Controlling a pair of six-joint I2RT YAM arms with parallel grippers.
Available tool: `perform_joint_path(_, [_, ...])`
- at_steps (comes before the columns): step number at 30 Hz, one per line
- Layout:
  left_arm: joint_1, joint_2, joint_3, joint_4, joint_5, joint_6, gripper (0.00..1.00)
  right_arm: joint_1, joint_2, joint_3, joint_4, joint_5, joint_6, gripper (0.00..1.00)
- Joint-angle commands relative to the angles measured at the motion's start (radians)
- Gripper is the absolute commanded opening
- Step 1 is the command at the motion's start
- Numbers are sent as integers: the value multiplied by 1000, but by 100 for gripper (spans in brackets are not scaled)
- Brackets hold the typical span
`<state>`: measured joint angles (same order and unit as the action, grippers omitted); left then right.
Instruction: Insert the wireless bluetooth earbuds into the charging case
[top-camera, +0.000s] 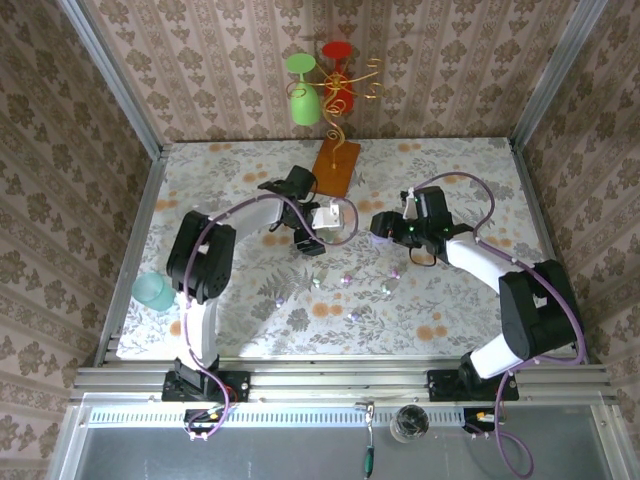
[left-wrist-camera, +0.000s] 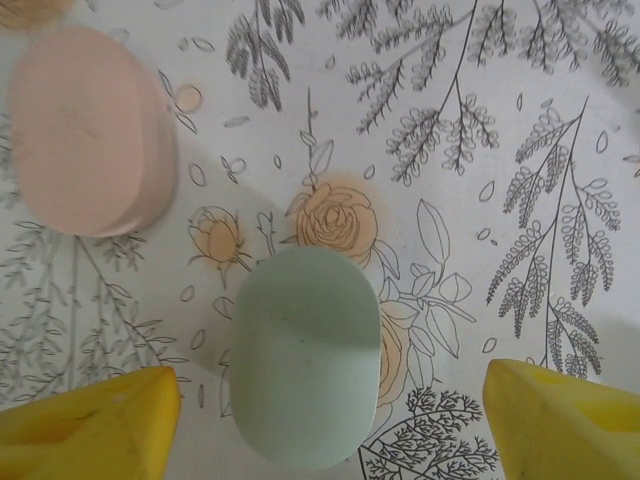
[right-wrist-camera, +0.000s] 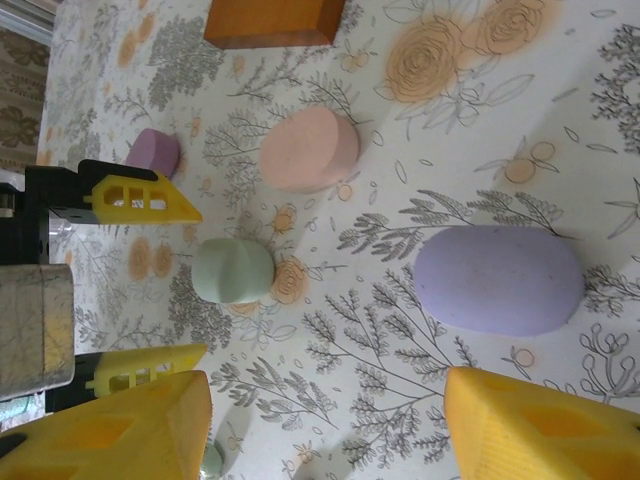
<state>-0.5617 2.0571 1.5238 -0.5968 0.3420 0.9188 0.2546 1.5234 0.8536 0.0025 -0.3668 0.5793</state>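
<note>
On the flowered table (top-camera: 470, 320), nearest the arm bases, the wireless bluetooth earbuds (top-camera: 345, 281) lie loose as tiny glossy specks. They are scattered at 6 o'clock from both grippers and lie apart from every case. A teal cup (top-camera: 153, 290) stands at the table's 9 o'clock edge. Next out, the left gripper (left-wrist-camera: 332, 375) hangs over the mint charging case (left-wrist-camera: 305, 355) with its yellow fingers (left-wrist-camera: 90, 425) spread wide. The case lies between them with bare cloth showing on either side, so neither finger touches it. The right gripper (right-wrist-camera: 328, 380), at 3 o'clock from the left gripper, is likewise spread and pinches nothing; only cloth lies between its fingers. In the right wrist view the purple case (right-wrist-camera: 500, 280) lies just beyond the gap, at 1 o'clock from it, untouched. The mint charging case sits at 9 o'clock from the purple case, well apart from it. The pink case (right-wrist-camera: 310, 148) lies farther out, at 1 o'clock from the mint charging case and near it. A small purple lump (right-wrist-camera: 153, 152) lies at 11 o'clock from the mint charging case; whether it is a bud or a case cannot be told. Farthest, at the table's 12 o'clock, a wooden block (top-camera: 335, 165) carries a gold wire stand (top-camera: 345, 100) holding a green glass (top-camera: 305, 105) and a red glass (top-camera: 337, 49).
</note>
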Motion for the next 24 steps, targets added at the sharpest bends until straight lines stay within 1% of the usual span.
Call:
perform_joint_path(1, [-6, 36, 47, -100, -19, 33, 79, -8, -26, -24, 20, -13, 8, 65])
perform_joint_path(4, [-8, 62, 65, -105, -37, 28, 78, -9, -26, -30, 29, -20, 11, 65])
perform_joint_path(8, [-9, 91, 90, -115, -38, 30, 70, -11, -19, -30, 37, -28, 21, 65])
perform_joint_path(13, [-10, 109, 95, -111, -29, 30, 54, -12, -25, -30, 37, -31, 27, 65])
perform_joint_path(18, [-10, 96, 70, -82, -12, 27, 42, -11, -36, -31, 33, -33, 28, 65])
perform_joint_path(24, [-5, 29, 20, -37, 16, 21, 40, -13, -82, -39, 31, -63, 59, 64])
